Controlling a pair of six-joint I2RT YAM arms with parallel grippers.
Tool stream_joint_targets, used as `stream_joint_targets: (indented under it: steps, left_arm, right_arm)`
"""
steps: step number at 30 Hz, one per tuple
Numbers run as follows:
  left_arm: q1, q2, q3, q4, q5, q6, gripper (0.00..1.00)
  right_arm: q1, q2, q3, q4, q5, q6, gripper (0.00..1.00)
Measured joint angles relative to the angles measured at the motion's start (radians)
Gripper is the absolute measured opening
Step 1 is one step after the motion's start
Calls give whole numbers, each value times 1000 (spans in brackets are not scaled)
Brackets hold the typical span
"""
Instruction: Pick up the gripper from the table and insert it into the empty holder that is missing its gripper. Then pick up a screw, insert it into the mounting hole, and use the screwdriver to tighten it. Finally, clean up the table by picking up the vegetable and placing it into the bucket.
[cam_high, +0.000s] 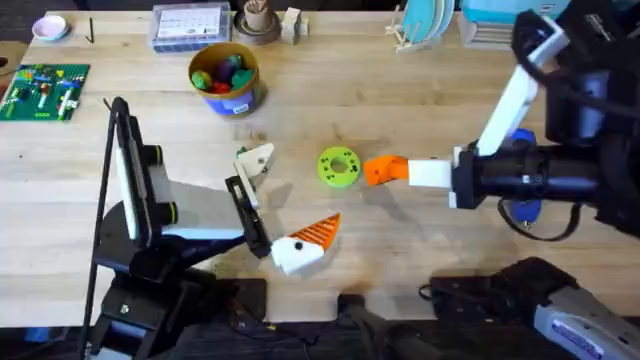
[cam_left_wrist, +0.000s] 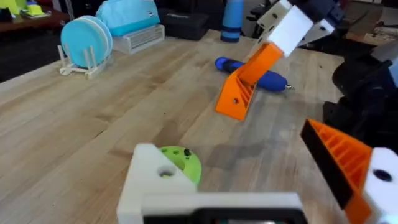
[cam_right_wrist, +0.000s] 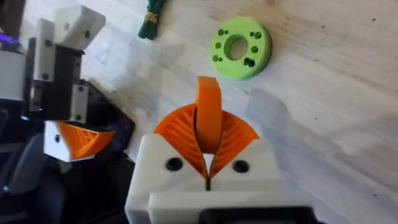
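My right gripper (cam_high: 385, 170) is shut on the small orange ribbed gripper piece (cam_right_wrist: 208, 115), which sticks up between its two orange pads just right of the green disc. My left gripper (cam_high: 285, 200) stands open. One of its fingers is the plain white holder (cam_high: 258, 158) with a sloped top; the other finger (cam_high: 310, 238) carries an orange wedge. A slim green vegetable (cam_right_wrist: 151, 18) lies beside the holder. The blue screwdriver (cam_left_wrist: 261, 74) lies on the table beneath the right arm. At the back stands the bucket (cam_high: 225, 78), filled with toy produce.
A bright green round disc with holes (cam_high: 338, 167) lies between the two grippers. Along the back edge are a dish rack with blue plates (cam_high: 425, 25), a clear box (cam_high: 190, 25) and a pink bowl (cam_high: 50, 27). A green board (cam_high: 42, 90) sits far left.
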Motion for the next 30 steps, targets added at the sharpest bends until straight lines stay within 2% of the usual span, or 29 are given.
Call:
stream_joint_targets:
  steps: [6,12,17,22,30]
  left_arm:
    - [0,0,0,0,0,0,993]
    - [0,0,0,0,0,0,993]
    - [0,0,0,0,0,0,993]
    - [0,0,0,0,1,0,993]
    - [0,0,0,0,1,0,993]
  right_arm:
    - [3,4,-52,83,-169,124,9]
    - [4,104,-110,232,-346,201,9]
    - [4,223,-112,501,-437,287,8]
    - [7,391,-112,797,-552,425,8]
    - [45,604,-112,1114,-679,665,8]
